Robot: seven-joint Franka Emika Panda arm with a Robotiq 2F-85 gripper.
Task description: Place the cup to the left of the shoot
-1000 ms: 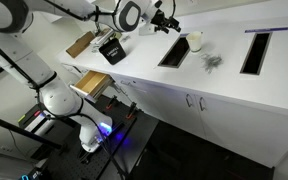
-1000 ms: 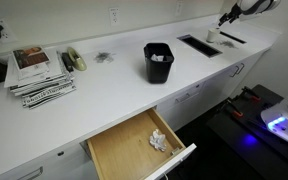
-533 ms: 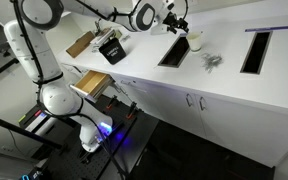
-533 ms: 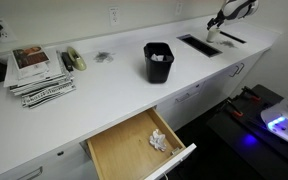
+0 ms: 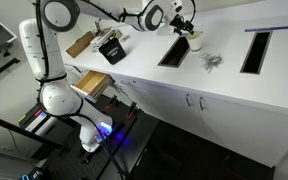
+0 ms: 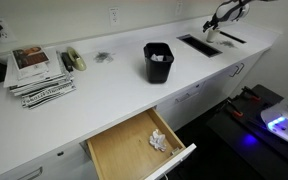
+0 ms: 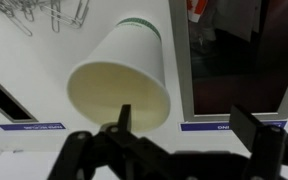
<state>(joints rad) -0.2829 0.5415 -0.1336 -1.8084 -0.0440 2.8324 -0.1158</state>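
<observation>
A white paper cup [image 7: 119,75] with a green band stands on the white counter, its mouth facing the wrist camera. It stands right beside the dark rectangular chute opening [image 7: 239,60]. My gripper [image 7: 189,135] is open just above it. One finger overlaps the cup's rim and the other is over the chute's edge. In both exterior views the gripper [image 5: 187,25] [image 6: 217,22] hovers over the cup [image 5: 195,41] [image 6: 213,34] next to the chute [image 5: 173,52] [image 6: 199,45].
A black bin [image 6: 158,62] stands mid-counter. A second chute [image 5: 256,50] and a pile of metal clips [image 5: 212,62] lie beyond the cup. An open drawer [image 6: 114,150] holds crumpled paper [image 6: 159,140]. Magazines [image 6: 39,75] lie at the far end.
The arm has swung along the counter and brought the gripper from beside the chute to right over the cup. The cup has not moved.
</observation>
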